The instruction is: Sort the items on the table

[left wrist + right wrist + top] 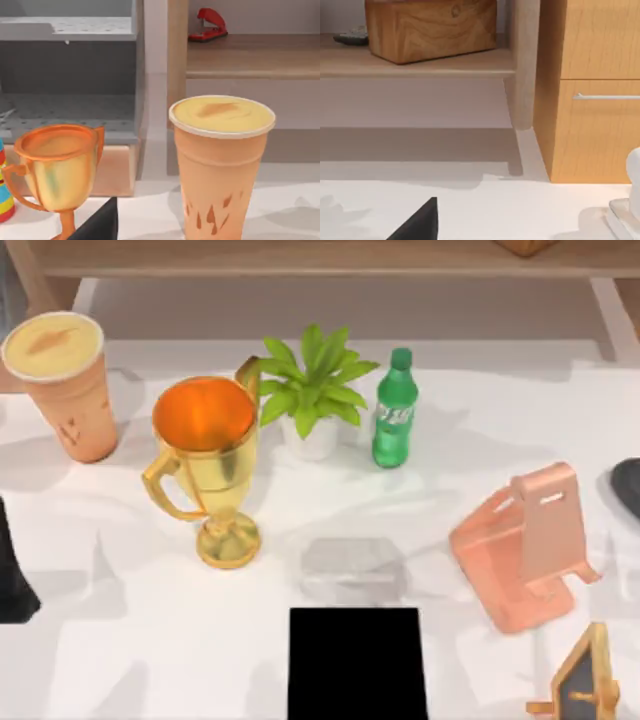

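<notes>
Where the counter (150,660) meets the top view's left edge, you see your left arm (12,570) as a dark shape, level with the foot of the trophy (205,465). A dark wedge of the left gripper (97,225) shows in the left wrist view, and you cannot tell whether it is released or clenched. It holds nothing that you can see.

The cup (62,385) stands upright at the counter's far left, well apart from the arm. It is orange with a cream-yellow top. The left wrist camera faces it, with the trophy beside it and a red stapler (210,25) on a shelf behind.

A dark rounded shape at the counter's right edge, cut by the frame, looks like the mouse (628,488). It lies just beyond the pink stand (525,545).

Between the trophy and the stand lies something pale grey; you cannot tell what it is. Behind it stand a plant (315,390) and a green bottle (396,410), side by side.

A dark wedge of the right gripper (417,222) shows in the right wrist view, above bare counter; its state you cannot tell either. That camera faces a wooden box (430,27) on a shelf and a cabinet (600,90) beside it.
</notes>
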Controlling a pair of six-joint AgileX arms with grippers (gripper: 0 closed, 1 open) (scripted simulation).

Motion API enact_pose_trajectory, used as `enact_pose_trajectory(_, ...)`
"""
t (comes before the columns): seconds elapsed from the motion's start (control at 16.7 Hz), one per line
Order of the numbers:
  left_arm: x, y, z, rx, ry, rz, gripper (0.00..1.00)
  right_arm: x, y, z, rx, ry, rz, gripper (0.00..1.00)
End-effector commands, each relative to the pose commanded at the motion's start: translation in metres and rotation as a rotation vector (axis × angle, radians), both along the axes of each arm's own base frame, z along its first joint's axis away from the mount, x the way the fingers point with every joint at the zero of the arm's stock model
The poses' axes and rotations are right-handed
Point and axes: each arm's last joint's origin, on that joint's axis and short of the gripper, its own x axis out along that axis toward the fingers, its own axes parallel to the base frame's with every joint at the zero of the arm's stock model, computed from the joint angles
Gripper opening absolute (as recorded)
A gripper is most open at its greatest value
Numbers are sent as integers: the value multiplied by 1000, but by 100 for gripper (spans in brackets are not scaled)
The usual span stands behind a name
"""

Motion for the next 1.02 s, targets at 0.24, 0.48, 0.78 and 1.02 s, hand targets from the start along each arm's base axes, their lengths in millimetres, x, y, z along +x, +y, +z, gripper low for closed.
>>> enact_pose_trajectory(0.24, 0, 0, 0, 0, 0, 0, 100, 0, -1, 4, -11, 31, -16, 100)
enact_pose_trajectory(0.48, 0, 0, 0, 0, 0, 0, 100, 6, -4, 28, -75, 217, -54, 100)
enact_pose_trajectory(0.78, 0, 0, 0, 0, 0, 0, 100, 47, -6, 65, -185, 655, 1, 100)
enact_pose_trajectory(1.02, 0, 0, 0, 0, 0, 0, 100, 120, -7, 73, -239, 1066, 111, 100)
